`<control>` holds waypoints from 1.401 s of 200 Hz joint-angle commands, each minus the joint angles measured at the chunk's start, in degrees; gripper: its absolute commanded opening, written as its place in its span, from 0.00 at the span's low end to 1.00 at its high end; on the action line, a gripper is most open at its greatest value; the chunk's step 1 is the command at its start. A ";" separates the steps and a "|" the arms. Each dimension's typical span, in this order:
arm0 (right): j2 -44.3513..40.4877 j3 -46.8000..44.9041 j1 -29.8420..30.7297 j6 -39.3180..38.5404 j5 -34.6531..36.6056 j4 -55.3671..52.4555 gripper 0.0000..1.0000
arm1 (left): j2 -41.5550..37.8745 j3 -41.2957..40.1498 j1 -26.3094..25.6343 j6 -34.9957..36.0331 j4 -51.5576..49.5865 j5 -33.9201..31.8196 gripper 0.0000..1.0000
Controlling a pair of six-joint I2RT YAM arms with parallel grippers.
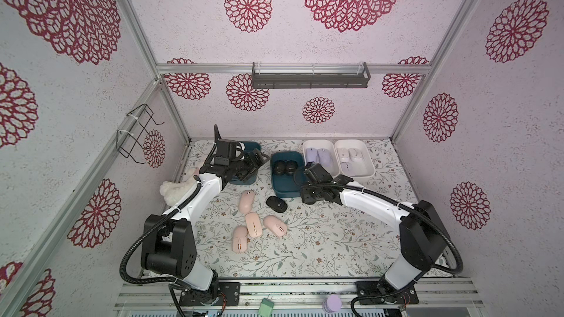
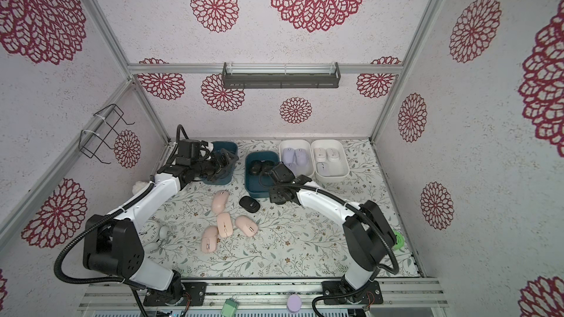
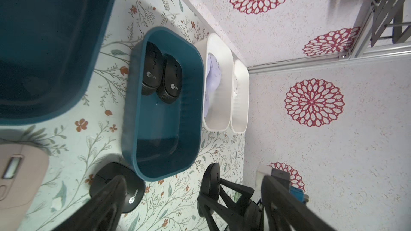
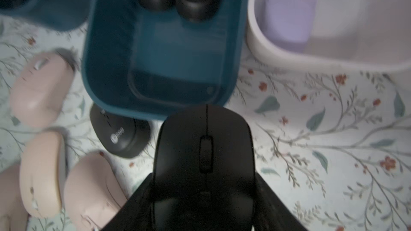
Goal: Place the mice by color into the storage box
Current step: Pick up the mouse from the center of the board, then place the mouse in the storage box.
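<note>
**Jaws clamped on a black mouse, teal box dead ahead**

Right jaws are clamped on the flanks of a black mouse (image 4: 204, 138). They pinch its rear half, so the nose and scroll wheel stick out in front.

The move turns on one relation. The teal box (image 4: 106, 63) lies straight ahead of that nose. In the right wrist view the mouse's long axis runs in line with the box's long axis, and its tip just overlaps the near rim.

Two black mice (image 4: 195, 1) sit side by side at the far end of the box. The near half of its floor is bare, so I judge a short push forward and a lowering would seat the held one there.

How high the mouse hangs above the tabletop (image 1: 320, 239) I cannot tell.

The right arm (image 1: 366, 199) is plainly the nearer. It arches in from its base at the near right, with its wrist above the box's near corner.

The left arm (image 1: 195, 196) stretches to the far left. Its jaws stand wide apart with nothing between them, over a second teal box (image 1: 254, 147).

On the tabletop another black mouse (image 1: 276, 204) lies just beside the box's near end. The peach-pink mice (image 1: 253, 224) are clustered nearer the bases.
</note>
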 commanded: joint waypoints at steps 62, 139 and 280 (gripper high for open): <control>24.20 28.12 0.24 2.51 0.20 -0.94 0.63 | -4.71 -0.41 1.16 0.98 -0.03 -4.10 0.97; 32.42 33.64 -0.08 8.15 -3.63 -0.88 0.65 | -4.79 -0.77 1.16 0.22 0.69 -3.49 0.97; 26.97 27.01 -2.24 13.12 -17.41 8.34 0.75 | -3.69 -0.94 1.16 -0.55 1.41 -2.04 0.97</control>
